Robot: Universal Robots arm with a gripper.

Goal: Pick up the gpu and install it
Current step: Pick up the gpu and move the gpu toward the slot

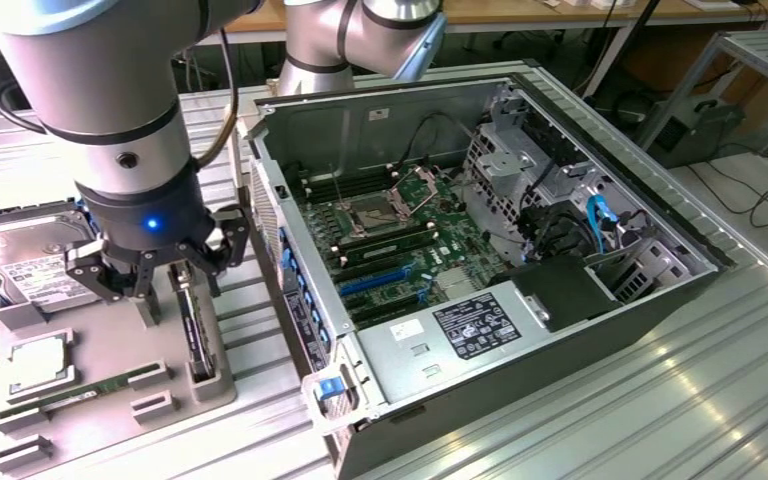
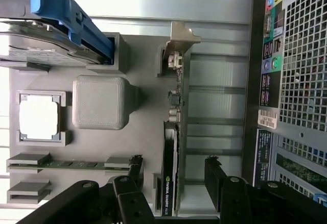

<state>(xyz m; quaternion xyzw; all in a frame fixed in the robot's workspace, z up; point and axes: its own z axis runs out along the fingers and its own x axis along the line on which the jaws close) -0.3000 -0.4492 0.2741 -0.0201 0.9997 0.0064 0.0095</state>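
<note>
the tool [image 1: 177, 295] stands wide open and holds nothing; it hangs over the grey holder [image 1: 97, 345] on the bench [image 1: 704, 390], at about nine o'clock of the open computer case [image 1: 357, 130] in the exterior view. the gpu [image 1: 200, 335] is set there on edge in a slot, with a finger to each side and no contact seen. if the tool is closed off-centre, the card may be pushed by one finger first and tilted or jammed in its slot; the finger nearer the case could be caught on the case wall. from the wrist view the gaps beside the card and its bracket [image 2: 181, 40] are judged; from the exterior view, the blue slots [image 1: 377, 278] on the board and the tool's height are read.
</note>
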